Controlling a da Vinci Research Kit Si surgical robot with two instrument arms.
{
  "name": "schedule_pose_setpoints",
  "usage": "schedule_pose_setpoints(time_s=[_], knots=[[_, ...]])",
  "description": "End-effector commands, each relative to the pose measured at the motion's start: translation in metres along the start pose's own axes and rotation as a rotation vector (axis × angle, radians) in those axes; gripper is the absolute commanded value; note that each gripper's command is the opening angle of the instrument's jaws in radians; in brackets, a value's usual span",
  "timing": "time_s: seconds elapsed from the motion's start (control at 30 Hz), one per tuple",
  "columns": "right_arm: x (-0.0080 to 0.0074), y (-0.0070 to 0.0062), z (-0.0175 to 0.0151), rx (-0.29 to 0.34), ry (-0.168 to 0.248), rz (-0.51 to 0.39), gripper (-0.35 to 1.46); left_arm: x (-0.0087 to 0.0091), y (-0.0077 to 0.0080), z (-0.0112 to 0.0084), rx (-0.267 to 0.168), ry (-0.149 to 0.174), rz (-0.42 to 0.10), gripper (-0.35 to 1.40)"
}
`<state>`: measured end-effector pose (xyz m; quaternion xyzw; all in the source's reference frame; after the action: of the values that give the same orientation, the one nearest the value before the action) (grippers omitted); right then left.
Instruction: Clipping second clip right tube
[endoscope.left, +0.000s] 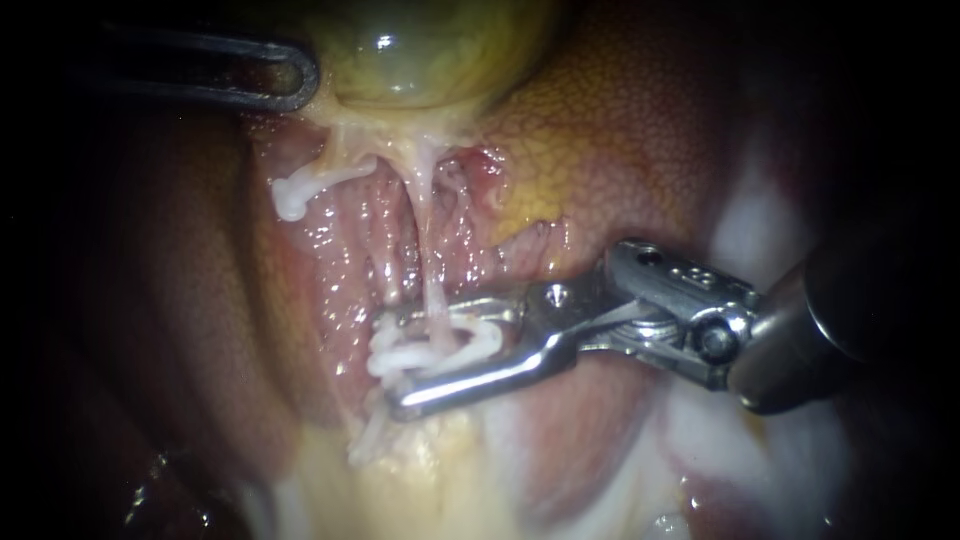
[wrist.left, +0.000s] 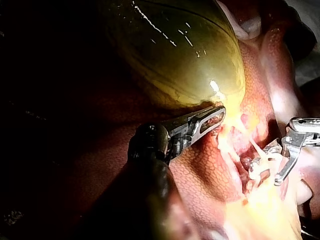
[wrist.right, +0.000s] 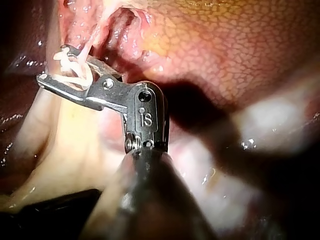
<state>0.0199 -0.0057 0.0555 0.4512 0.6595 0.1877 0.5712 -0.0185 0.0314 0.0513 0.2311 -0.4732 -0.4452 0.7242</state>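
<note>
The right instrument, a bright steel hinged tip on a thick dark shaft, comes in closest to the lens from the right edge of the endoscope frame and reaches to just below its centre. Its two long jaws stand apart with a clear gap and straddle the right tube, a thin pale strand that hangs from the glossy yellow-green gallbladder at the top of the frame. A curled white plastic clip sits on this tube in the gap between the jaws. Up and left of it, a second small white clip caps a shorter pale strand. At the upper left, the left instrument, a dark slotted tip, has its jaws closed on the gallbladder's lower edge. The mottled orange-brown liver fills the upper right, behind the raw pink bed in which the tubes lie.
</note>
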Motion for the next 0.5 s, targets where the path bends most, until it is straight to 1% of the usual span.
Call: schedule_pose_setpoints(time_s=[0.03,0.33,0.5], knots=[[0.0001,0.0,0.0,-0.005,0.001,0.0,0.34,0.0,0.0,0.0,0.0,0.0,0.0,-0.35],[0.0006,0.0007,-0.0003,-0.036,0.013,0.002,0.16,0.0,0.0,0.0,-0.001,0.0,0.0,-0.35],[0.0007,0.0008,-0.0001,-0.044,0.016,0.002,0.06,0.0,0.0,0.0,-0.001,0.0,0.0,-0.35]])
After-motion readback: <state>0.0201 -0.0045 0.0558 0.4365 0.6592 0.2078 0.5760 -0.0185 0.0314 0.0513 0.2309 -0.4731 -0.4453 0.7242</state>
